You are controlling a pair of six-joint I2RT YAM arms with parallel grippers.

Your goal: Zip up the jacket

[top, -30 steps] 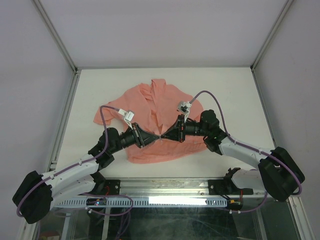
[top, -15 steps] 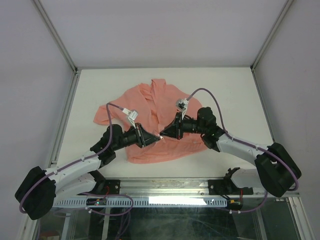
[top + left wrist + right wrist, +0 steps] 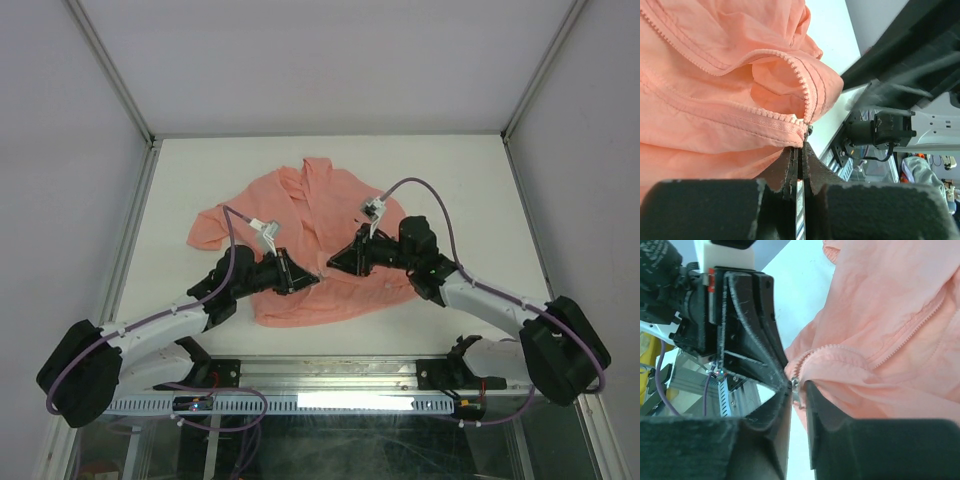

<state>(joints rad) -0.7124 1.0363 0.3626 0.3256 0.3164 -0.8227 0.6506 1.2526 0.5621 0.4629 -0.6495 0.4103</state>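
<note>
The jacket [image 3: 285,205] lies spread on the white table [image 3: 460,180] at the centre of the top view, collar toward the upper edge of the frame and hem toward the lower edge. Its front is open above, with the two arms meeting over its lower middle. The left gripper [image 3: 312,279] reaches in from the lower left and the right gripper [image 3: 333,262] from the right, their tips just beside each other.

In the left wrist view the jaws are pressed together at the lower centre of the frame, pinching the fabric edge where the two rows of zipper teeth [image 3: 802,90] come together. Wrinkled pink cloth fills the left and upper part of that view.

In the right wrist view the jaws stand slightly apart at the lower centre, a narrow gap between them. A small metal slider [image 3: 795,385] sits in that gap at the jacket's edge; whether the pads touch it cannot be told
</note>
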